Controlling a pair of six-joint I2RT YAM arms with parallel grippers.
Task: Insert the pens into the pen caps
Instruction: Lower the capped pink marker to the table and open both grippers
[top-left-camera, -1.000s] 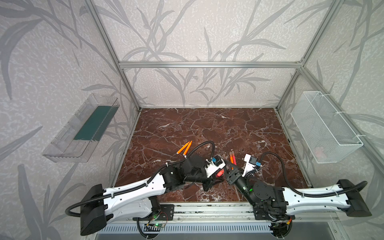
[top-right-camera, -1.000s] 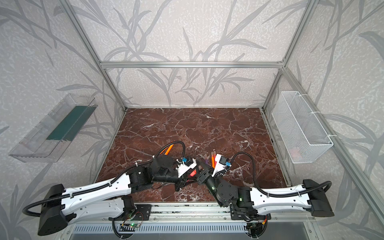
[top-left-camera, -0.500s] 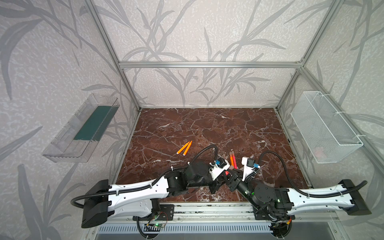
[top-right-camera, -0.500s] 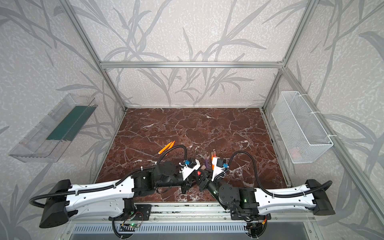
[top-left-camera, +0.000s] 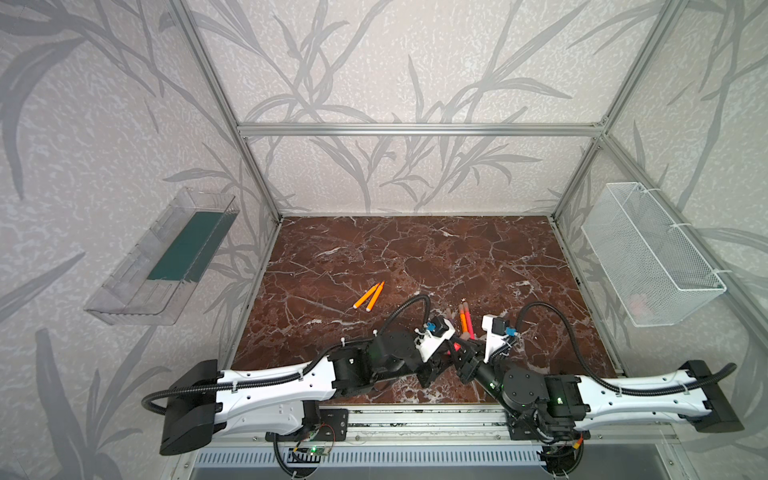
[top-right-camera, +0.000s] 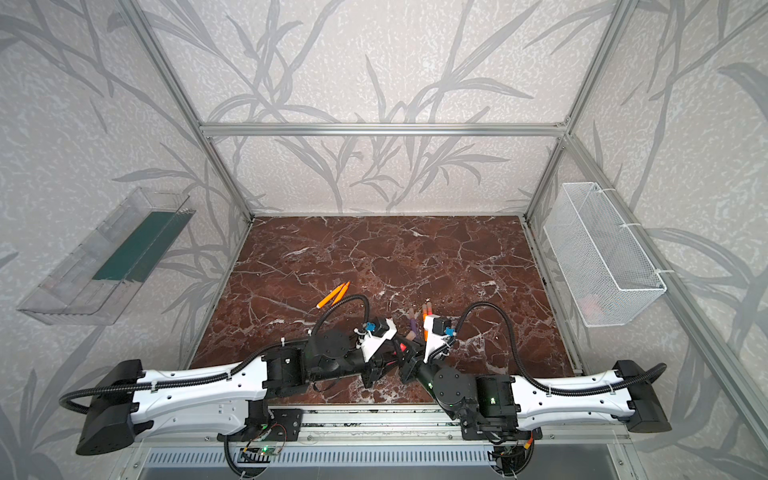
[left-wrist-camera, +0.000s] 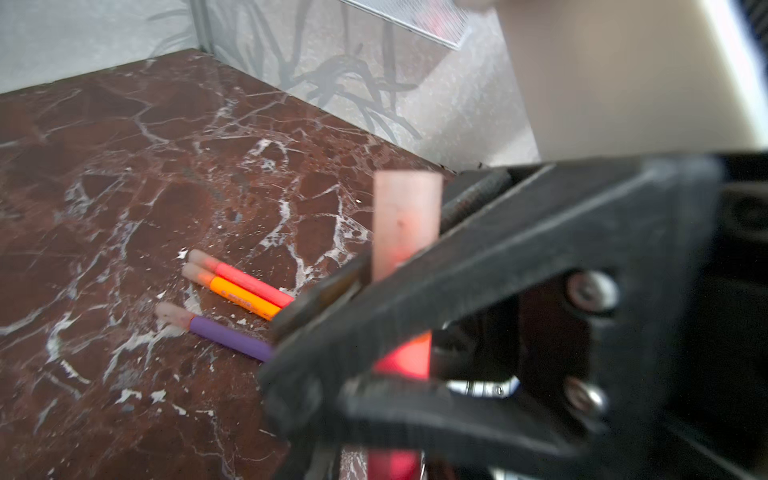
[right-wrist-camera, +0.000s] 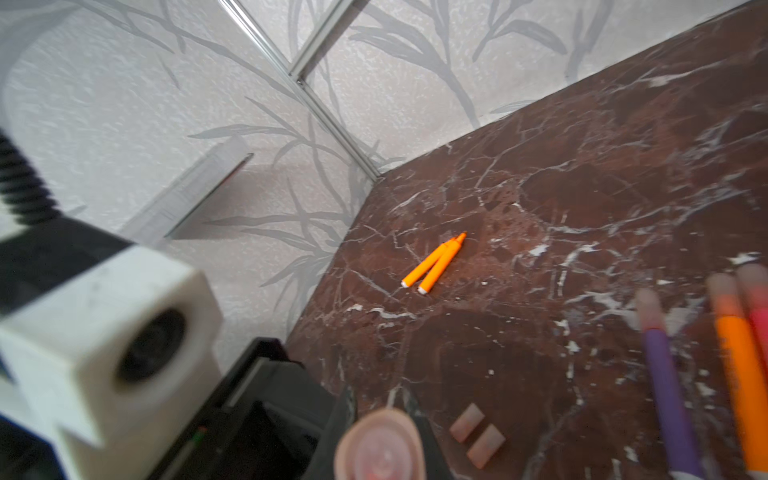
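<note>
Near centre, right gripper (top-left-camera: 464, 363) is clamped tight on red pen (left-wrist-camera: 405, 357), with cap (left-wrist-camera: 406, 224) on its end. Left gripper (top-left-camera: 445, 354) is alongside, its fingers masked and blurred, so I cannot tell its opening. Arms hide two loose caps (right-wrist-camera: 477, 434) from both top views. Capped pens (left-wrist-camera: 232, 291) are partly covered.

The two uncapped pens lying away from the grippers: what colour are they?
The uncapped pens are orange, with white butt ends; clearest in right wrist view.

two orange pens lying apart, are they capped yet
No, both orange pens end in bare tapered tips, with no cap on either.
</note>
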